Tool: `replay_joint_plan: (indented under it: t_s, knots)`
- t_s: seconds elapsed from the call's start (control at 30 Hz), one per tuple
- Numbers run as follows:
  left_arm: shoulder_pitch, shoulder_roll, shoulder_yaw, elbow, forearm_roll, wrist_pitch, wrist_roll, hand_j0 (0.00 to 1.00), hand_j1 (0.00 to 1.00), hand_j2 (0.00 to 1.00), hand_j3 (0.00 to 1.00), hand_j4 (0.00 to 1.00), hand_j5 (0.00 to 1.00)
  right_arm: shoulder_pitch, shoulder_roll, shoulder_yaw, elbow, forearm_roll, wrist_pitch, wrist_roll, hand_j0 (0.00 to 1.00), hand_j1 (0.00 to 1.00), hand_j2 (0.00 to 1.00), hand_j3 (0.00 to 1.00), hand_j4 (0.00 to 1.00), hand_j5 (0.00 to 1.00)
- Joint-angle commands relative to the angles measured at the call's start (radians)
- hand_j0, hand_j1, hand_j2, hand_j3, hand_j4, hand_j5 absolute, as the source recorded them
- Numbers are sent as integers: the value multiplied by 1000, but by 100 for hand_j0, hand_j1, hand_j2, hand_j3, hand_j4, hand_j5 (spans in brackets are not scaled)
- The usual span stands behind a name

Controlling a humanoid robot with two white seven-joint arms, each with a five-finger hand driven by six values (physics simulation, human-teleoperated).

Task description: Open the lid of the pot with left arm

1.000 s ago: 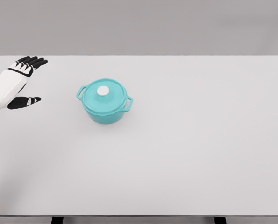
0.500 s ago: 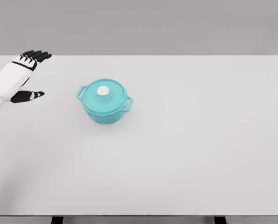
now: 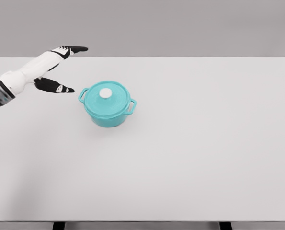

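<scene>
A teal pot [image 3: 107,110] with two side handles stands on the white table [image 3: 190,143], left of the middle. Its teal lid [image 3: 106,97] is on, with a round white knob [image 3: 105,93] at the top. My left hand [image 3: 70,67] reaches in from the left edge, raised above the table and just left of the pot. Its black fingers [image 3: 75,49] point right and the thumb [image 3: 56,86] hangs below them, spread apart, holding nothing. It does not touch the pot. The right arm does not show.
The table's far edge runs just behind the hand, with a grey wall beyond. Two dark table legs [image 3: 58,225] show at the bottom edge.
The left hand has moved right and up toward the pot, with more of the forearm now in view. The pot and lid have not moved.
</scene>
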Motion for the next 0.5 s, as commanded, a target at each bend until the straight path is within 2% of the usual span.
replay_joint_plan:
  t_s: [0.0, 0.07, 0.17, 0.33, 0.47]
  knots:
    - [-3, -9, -79, 24, 73, 2, -6, 100, 100, 100, 100, 100, 100, 0, 0, 0, 0, 0, 0, 0, 100, 100, 100, 100, 100, 100]
    - [-15, -7, -134, 25, 138, 2, -6, 100, 100, 100, 100, 100, 100, 0, 0, 0, 0, 0, 0, 0, 100, 100, 100, 100, 100, 100]
    - [-28, -9, -177, 28, 138, 2, -6, 100, 100, 100, 100, 100, 100, 0, 0, 0, 0, 0, 0, 0, 100, 100, 100, 100, 100, 100]
    - [-32, -22, -205, 30, 136, 2, -6, 94, 94, 94, 94, 94, 94, 0, 0, 0, 0, 0, 0, 0, 100, 100, 100, 100, 100, 100]
    - [-35, -33, -208, 34, 138, 2, -6, 93, 93, 93, 93, 93, 93, 0, 0, 0, 0, 0, 0, 0, 100, 100, 100, 100, 100, 100]
